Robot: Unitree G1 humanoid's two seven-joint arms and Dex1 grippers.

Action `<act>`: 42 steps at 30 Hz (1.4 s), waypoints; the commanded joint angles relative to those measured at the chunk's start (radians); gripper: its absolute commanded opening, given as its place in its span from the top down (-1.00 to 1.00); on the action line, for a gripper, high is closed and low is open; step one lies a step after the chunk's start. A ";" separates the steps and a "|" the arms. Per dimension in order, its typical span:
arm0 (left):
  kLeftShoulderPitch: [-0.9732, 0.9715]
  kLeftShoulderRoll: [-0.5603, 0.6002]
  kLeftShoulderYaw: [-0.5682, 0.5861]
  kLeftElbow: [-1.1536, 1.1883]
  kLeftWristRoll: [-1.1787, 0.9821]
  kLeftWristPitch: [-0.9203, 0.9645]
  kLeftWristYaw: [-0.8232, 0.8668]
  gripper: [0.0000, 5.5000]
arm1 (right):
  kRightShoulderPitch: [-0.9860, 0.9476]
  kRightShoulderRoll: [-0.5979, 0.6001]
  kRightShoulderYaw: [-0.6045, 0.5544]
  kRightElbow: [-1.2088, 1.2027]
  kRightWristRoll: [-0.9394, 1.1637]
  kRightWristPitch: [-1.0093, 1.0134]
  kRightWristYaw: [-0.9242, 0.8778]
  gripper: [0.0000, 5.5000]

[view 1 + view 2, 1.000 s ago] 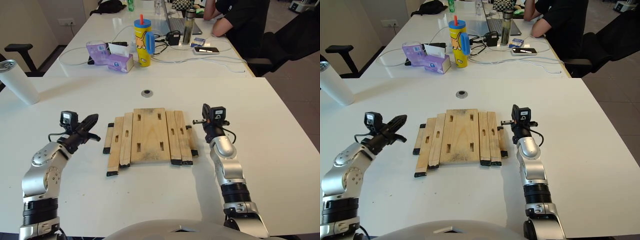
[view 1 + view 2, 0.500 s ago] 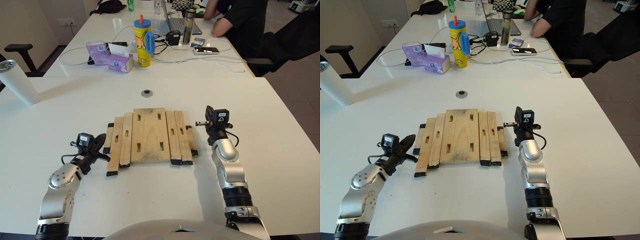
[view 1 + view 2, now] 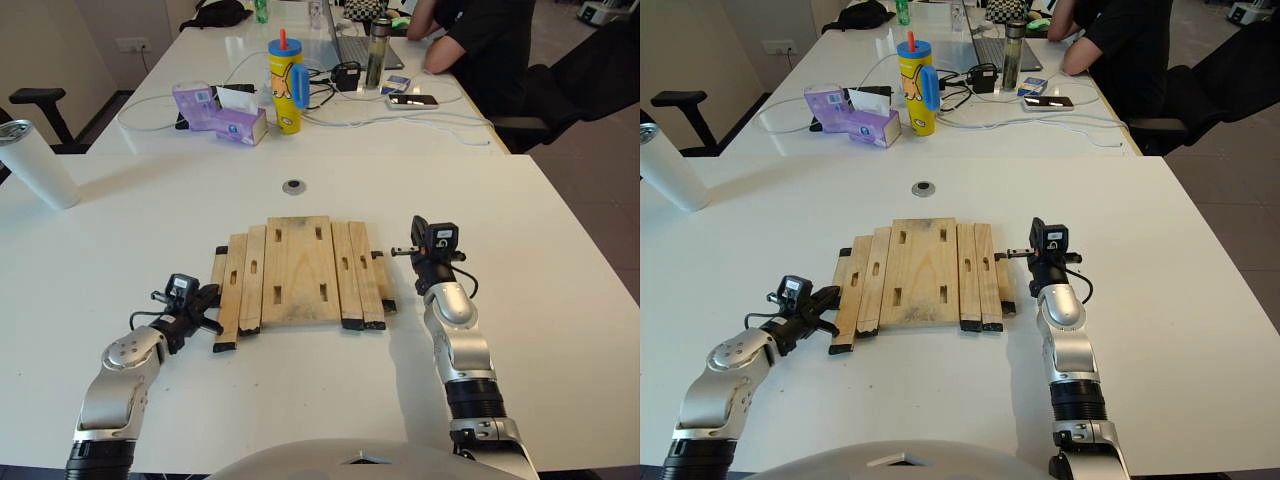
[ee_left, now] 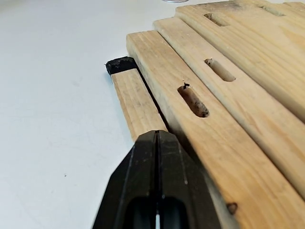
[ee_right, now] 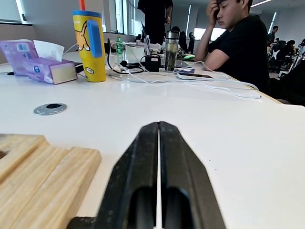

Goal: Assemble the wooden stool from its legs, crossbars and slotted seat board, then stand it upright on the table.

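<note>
The slotted seat board (image 3: pixel 297 270) lies flat mid-table, with slotted legs and short black-tipped crossbars side by side on its left (image 3: pixel 232 290) and right (image 3: pixel 361 275). My left gripper (image 3: pixel 208 299) is shut and rests low at the near-left corner of the pile. In the left wrist view its tip (image 4: pixel 156 137) sits over the near end of the short outer crossbar (image 4: pixel 135 100), holding nothing. My right gripper (image 3: pixel 418 228) is shut and empty just right of the right-hand pieces. Its closed fingers (image 5: pixel 158 143) point toward the far table.
A cable grommet (image 3: pixel 293 186) sits behind the boards. A white tumbler (image 3: pixel 35 163) stands far left. The far table carries a yellow cup (image 3: pixel 286 85), tissue packs (image 3: pixel 220 110), cables and a bottle, with a seated person (image 3: pixel 490 40) beyond. Bare table lies in front and to the right.
My left arm swung in from the far left and came down, bringing its shut gripper to the pile's near-left corner. The right gripper shifted slightly right. The wooden pieces stayed put.
</note>
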 commanded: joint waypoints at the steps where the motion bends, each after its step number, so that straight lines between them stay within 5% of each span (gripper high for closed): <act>1: -0.032 0.034 -0.020 0.080 0.107 -0.052 0.053 0.99 | -0.003 0.003 0.007 -0.005 -0.010 0.014 -0.003 1.00; 15: -0.117 0.014 0.073 0.000 -0.029 -0.045 0.017 0.99 | -0.004 0.007 0.013 -0.005 -0.020 0.011 -0.005 1.00; 34: -0.046 -0.029 0.017 -0.058 0.044 0.125 0.145 0.02 | -0.010 0.004 0.017 -0.006 -0.034 0.007 -0.001 1.00; 38: -0.049 -0.046 0.015 -0.029 0.052 0.162 0.169 0.02 | -0.008 0.004 0.016 -0.008 -0.036 0.007 -0.003 1.00; 42: -0.054 -0.057 0.024 -0.014 0.050 0.198 0.182 0.23 | -0.005 0.005 0.016 -0.013 -0.038 0.009 -0.003 1.00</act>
